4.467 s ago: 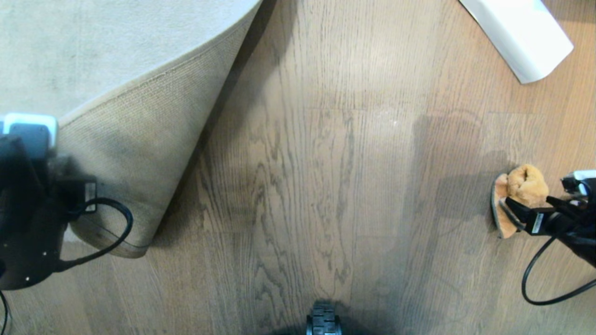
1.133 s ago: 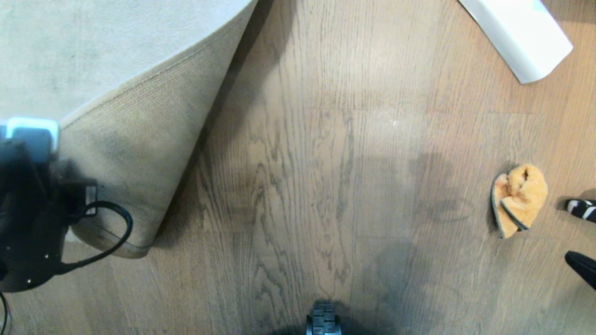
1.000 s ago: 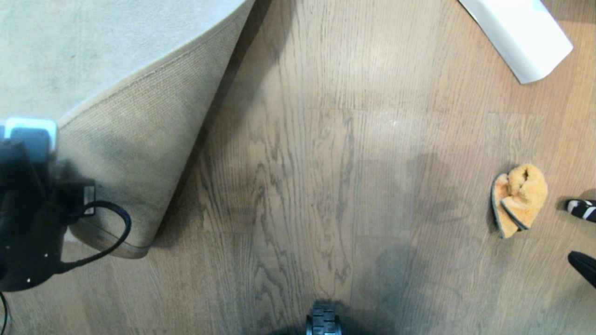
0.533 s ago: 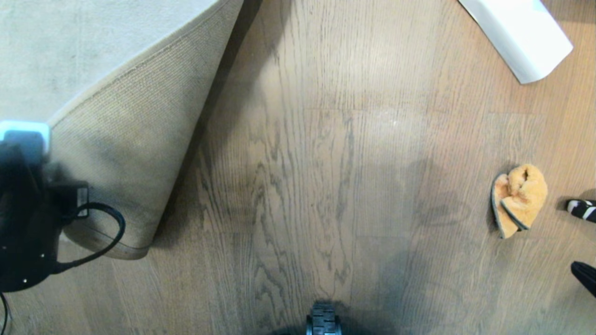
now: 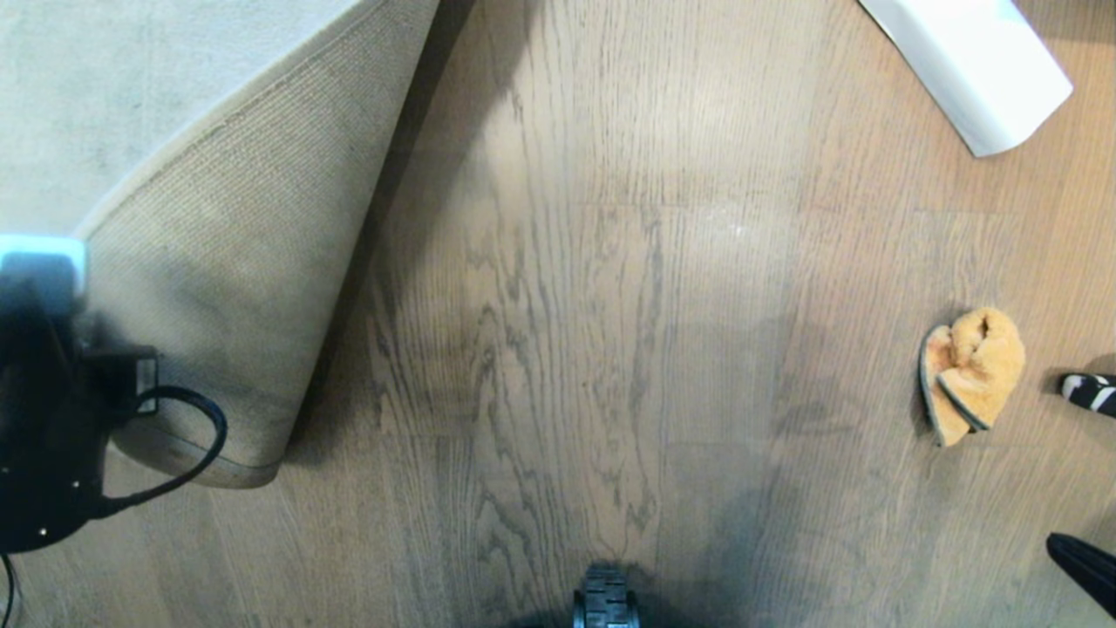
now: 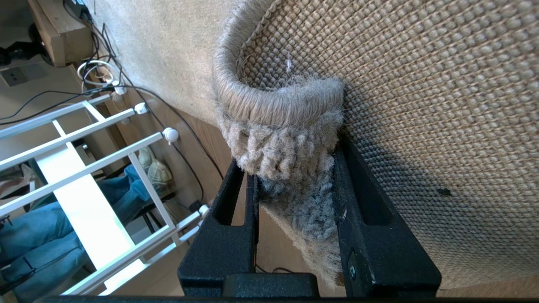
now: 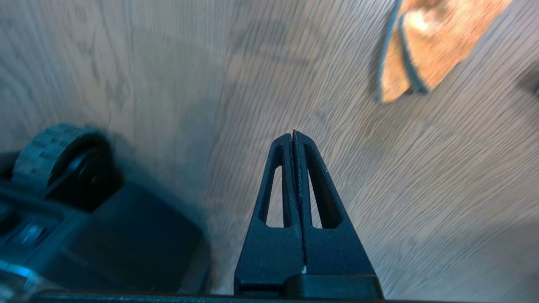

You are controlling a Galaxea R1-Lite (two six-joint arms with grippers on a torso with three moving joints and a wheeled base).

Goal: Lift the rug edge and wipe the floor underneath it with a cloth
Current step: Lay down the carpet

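The left gripper (image 6: 294,176) pinches the rug edge (image 6: 286,126) at nine o'clock, folded back off the floor (image 5: 610,262). The cloth (image 5: 972,371) lies loose at three o'clock. The right gripper (image 7: 294,134), shut and empty, hangs nearby; the bulky rug could slip free.

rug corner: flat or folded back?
Folded back. The rug edge shows its tan woven backing face-up, corner pinched in the left gripper, bare floor beside it.

One rug edge (image 5: 235,288) is folded back, one cloth (image 5: 972,371) lies on the floor (image 5: 610,262), one white rolled sheet (image 5: 976,65) sits at the far right, and one wheel (image 5: 604,606) shows at the near edge.
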